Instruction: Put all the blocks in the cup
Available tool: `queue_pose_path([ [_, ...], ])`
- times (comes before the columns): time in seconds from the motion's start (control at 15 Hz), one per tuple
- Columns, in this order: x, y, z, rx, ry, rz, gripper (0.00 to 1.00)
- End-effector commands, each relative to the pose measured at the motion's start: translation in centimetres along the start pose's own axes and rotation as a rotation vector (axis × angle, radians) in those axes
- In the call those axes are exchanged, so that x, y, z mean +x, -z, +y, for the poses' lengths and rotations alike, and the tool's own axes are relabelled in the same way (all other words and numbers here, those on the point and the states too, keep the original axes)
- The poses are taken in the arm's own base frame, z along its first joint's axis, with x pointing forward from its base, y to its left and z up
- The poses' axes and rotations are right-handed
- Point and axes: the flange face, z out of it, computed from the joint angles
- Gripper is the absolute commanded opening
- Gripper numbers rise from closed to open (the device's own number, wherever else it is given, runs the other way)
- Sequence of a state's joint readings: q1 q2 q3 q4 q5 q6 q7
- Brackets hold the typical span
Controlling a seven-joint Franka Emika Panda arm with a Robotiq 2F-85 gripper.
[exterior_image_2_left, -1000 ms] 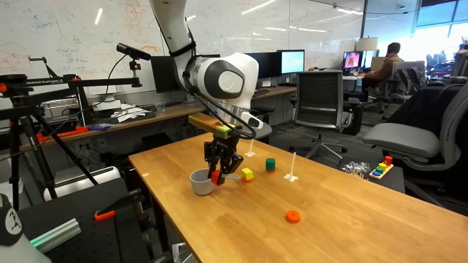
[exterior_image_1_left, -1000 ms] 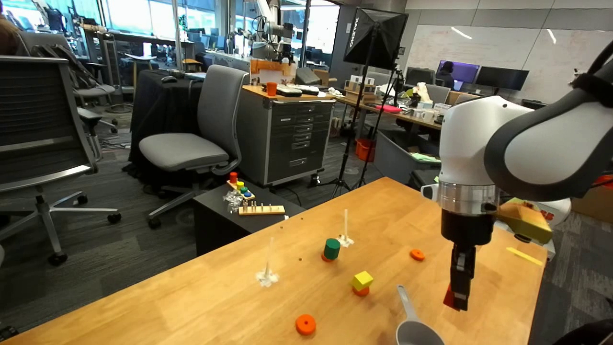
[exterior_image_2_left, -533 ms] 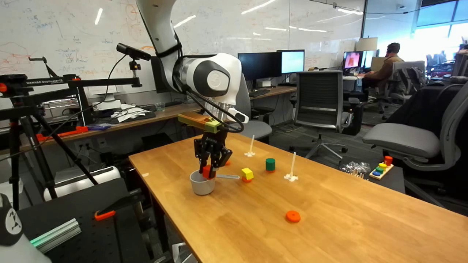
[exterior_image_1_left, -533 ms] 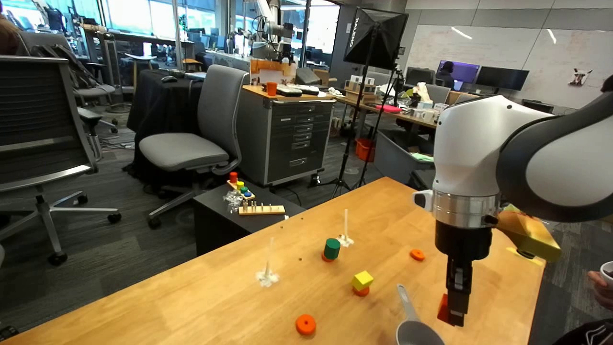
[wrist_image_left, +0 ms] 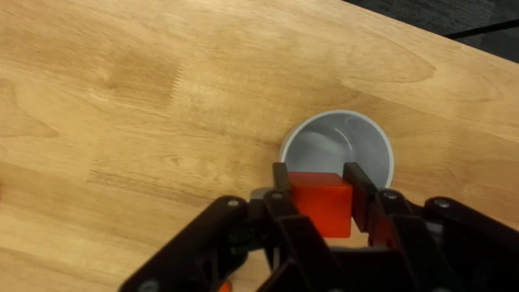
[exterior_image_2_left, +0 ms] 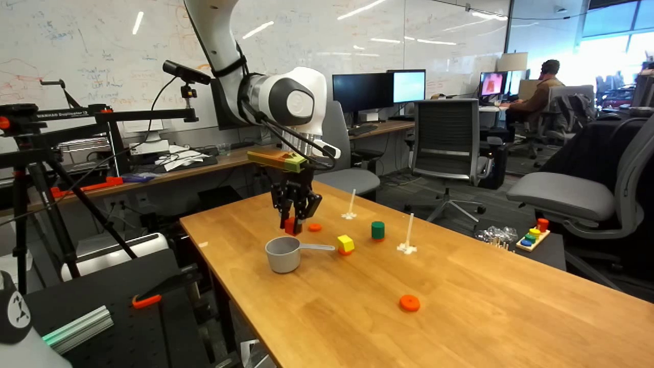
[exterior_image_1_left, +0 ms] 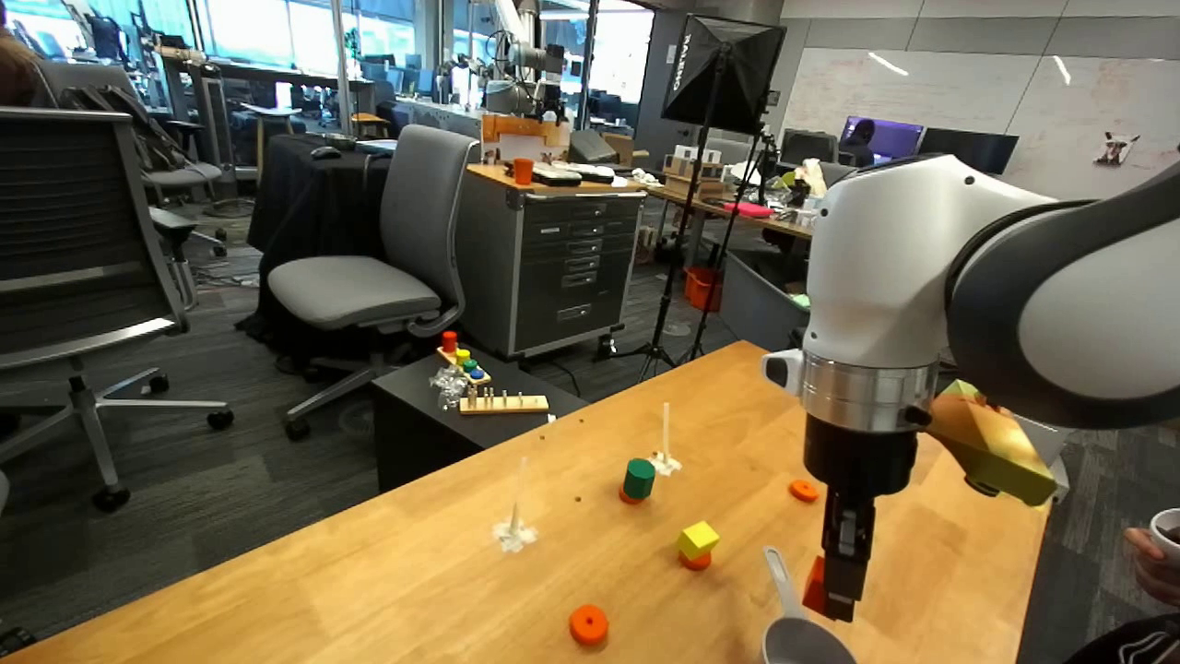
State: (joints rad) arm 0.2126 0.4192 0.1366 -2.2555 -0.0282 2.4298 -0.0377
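Nearest in the wrist view, the gripper (wrist_image_left: 318,178) clamps the red block (wrist_image_left: 324,209) by two opposite sides, clear of the bench (wrist_image_left: 162,121). Below it, toward 12 o'clock, stands the cup (wrist_image_left: 338,140), upright; no block shows in the part visible. The step in hand looks like delivering this block. The next move probably calls for a small shift toward 12 o'clock to centre it over the opening, then lowering and letting go. Farther off, in an exterior view, the yellow block (exterior_image_2_left: 346,242) sits on an orange disc (exterior_image_2_left: 346,251) near 3 o'clock from the cup; the green block (exterior_image_2_left: 377,229), a cylinder, lies at 2 o'clock from the yellow. Both seem left to fetch.
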Motion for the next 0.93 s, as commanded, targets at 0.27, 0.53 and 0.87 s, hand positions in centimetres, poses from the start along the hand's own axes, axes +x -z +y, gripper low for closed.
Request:
queue_pose_path([
  [0.27,0.8,-0.1,-2.2,-0.029,0.01,0.011,0.13],
  [0.53,0.4,-0.9,-2.4,-0.028,0.011,-0.006,0.18],
  [0.87,0.2,-1.3,-2.3,-0.027,-0.002,-0.018,0.79],
])
